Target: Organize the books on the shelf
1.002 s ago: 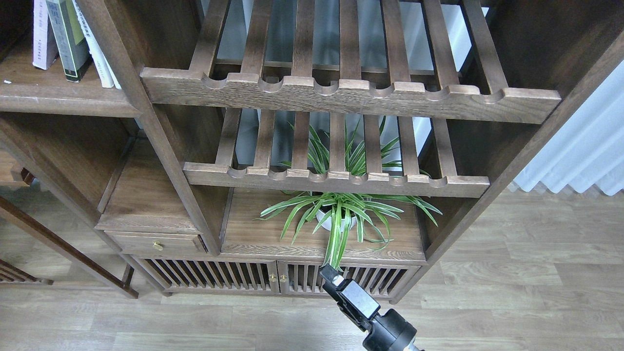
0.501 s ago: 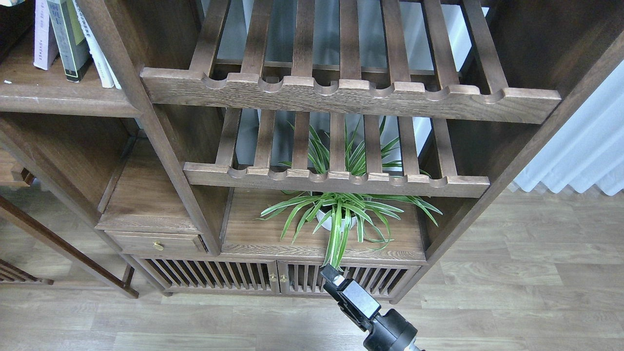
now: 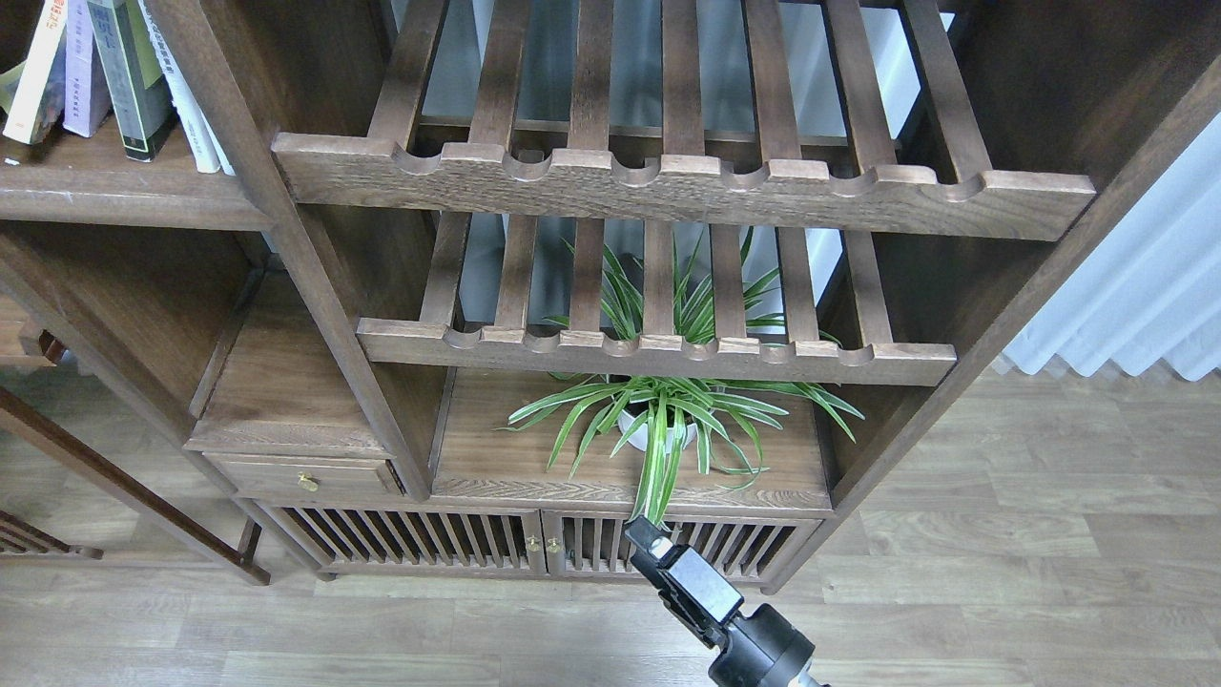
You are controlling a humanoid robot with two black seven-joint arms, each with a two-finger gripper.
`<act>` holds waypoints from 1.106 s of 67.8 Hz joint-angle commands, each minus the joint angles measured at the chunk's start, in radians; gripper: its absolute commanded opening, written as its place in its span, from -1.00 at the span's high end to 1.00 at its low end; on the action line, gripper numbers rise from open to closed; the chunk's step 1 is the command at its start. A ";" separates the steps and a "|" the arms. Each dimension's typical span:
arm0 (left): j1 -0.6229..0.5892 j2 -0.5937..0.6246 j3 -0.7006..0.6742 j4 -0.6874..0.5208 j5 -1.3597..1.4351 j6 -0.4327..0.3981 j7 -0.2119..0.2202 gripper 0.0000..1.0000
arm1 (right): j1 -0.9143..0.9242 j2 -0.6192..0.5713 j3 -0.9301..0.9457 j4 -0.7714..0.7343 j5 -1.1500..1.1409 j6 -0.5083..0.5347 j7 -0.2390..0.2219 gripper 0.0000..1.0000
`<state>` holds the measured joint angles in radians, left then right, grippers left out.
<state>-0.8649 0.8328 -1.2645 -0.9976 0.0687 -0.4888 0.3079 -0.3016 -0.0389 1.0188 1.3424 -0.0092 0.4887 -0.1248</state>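
Note:
The books stand at the top left on the shelf point(image 3: 124, 200), a dark-brown board with a rounded front edge. A cream book point(image 3: 33, 81) leans to the right at the view's left edge, against a white and purple book point(image 3: 84, 81). Right of that stands a black-grey book with a yellow-green panel point(image 3: 127, 81). My right gripper point(image 3: 651, 540) hangs low in the middle, far below the books, in front of the cabinet doors; its fingers cannot be told apart. My left gripper is out of view.
Thin white-spined books point(image 3: 191, 110) lean against the upright post point(image 3: 277, 239). Two slatted racks point(image 3: 668, 181) fill the middle bay. Below them a potted spider plant point(image 3: 668, 420) stands on the cabinet top. A curtain point(image 3: 1135, 296) hangs at the right, over wood flooring.
The cream book has come into view at the top left and now leans against the white and purple book. My right arm has stayed where it was.

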 commanded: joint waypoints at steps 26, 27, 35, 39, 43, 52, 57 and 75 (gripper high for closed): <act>0.376 0.081 -0.081 -0.271 -0.185 0.000 -0.006 -0.01 | 0.024 0.039 0.056 0.000 -0.002 0.000 -0.004 -1.00; 0.380 0.081 -0.082 -0.274 -0.185 0.000 -0.007 -0.01 | 0.024 0.039 0.056 0.000 -0.002 0.000 -0.004 -1.00; 0.437 0.078 -0.107 -0.314 -0.184 0.000 -0.016 0.01 | 0.029 0.039 0.069 0.000 -0.002 0.000 -0.006 -1.00; 0.469 0.075 -0.118 -0.337 -0.184 0.000 -0.018 0.01 | 0.032 0.039 0.075 0.000 -0.002 0.000 -0.007 -1.00; 0.506 0.072 -0.130 -0.352 -0.185 0.000 -0.019 0.01 | 0.038 0.039 0.075 0.000 -0.002 0.000 -0.007 -1.00; 0.590 0.049 -0.165 -0.385 -0.185 0.000 -0.019 0.01 | 0.041 0.039 0.073 0.000 -0.005 0.000 -0.009 -1.00; 0.636 0.035 -0.180 -0.404 -0.185 0.000 -0.019 0.01 | 0.041 0.039 0.075 0.000 -0.005 0.000 -0.009 -1.00; 0.808 -0.072 -0.197 -0.466 -0.182 0.000 -0.016 -0.01 | 0.053 0.039 0.073 0.000 -0.012 0.000 -0.009 -1.00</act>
<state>-0.1187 0.8132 -1.4628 -1.4503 -0.1166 -0.4887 0.2879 -0.2547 0.0000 1.0937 1.3421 -0.0175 0.4887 -0.1332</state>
